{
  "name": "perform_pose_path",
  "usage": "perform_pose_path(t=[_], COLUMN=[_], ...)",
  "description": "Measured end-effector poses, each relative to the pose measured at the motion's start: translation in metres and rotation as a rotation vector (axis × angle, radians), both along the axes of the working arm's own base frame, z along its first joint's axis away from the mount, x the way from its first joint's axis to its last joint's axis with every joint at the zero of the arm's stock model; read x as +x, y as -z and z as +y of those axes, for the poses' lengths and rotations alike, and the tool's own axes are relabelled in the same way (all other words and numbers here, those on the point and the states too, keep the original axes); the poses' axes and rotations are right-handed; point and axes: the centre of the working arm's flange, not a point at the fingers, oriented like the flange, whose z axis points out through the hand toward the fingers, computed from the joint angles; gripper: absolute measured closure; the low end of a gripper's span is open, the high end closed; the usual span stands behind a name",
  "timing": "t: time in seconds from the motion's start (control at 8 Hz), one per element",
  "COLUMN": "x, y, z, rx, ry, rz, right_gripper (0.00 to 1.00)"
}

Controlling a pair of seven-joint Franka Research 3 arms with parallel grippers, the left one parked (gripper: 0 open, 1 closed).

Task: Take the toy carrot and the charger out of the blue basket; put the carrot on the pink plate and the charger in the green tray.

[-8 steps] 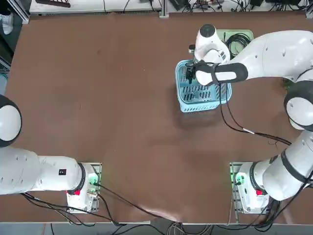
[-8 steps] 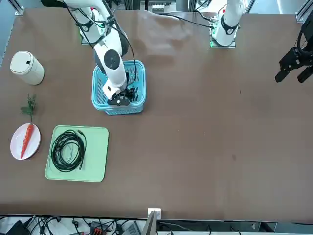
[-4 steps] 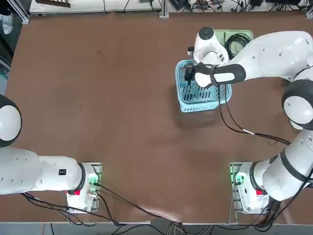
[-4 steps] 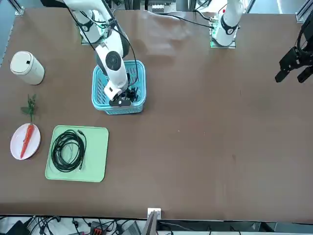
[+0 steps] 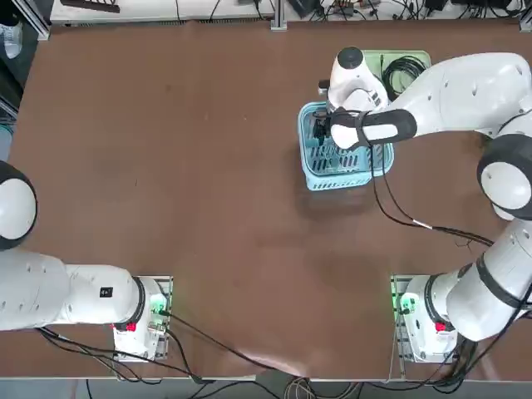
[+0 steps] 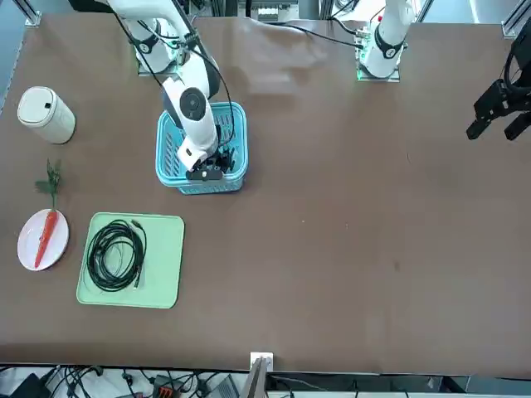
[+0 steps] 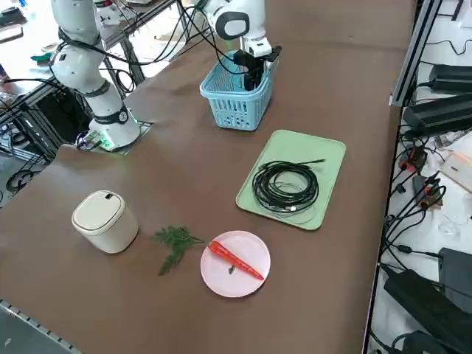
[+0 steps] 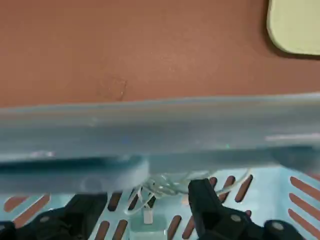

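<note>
Coiled black cable lies on the green tray.

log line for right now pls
right end effector: open, in blue basket, around charger | carrot: on pink plate | green tray: black cable coil, no charger

A robotics lab is showing here: jointed white robot arms are standing bolted to a brown tabletop, loose cables trailing nearby.
</note>
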Motion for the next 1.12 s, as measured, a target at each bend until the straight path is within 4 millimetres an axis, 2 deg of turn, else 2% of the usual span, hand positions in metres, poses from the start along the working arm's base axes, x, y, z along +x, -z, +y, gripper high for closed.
perform_pose_path(t=[0.25, 0.38, 0.62, 1.12], x=[-0.0001, -0.0003, -0.0005, -0.0004], y=[0.0051, 0.0070, 0.0092, 0.0090], z=[0.0009, 0.0009, 0.0010, 0.0012], rx=[0.006, 0.006, 0.006, 0.007], ry=[-0.003, -0.003, -0.004, -0.005], rz=[-0.004, -0.002, -0.001, -0.002], right_gripper=[0.13, 0.25, 0.40, 0.60])
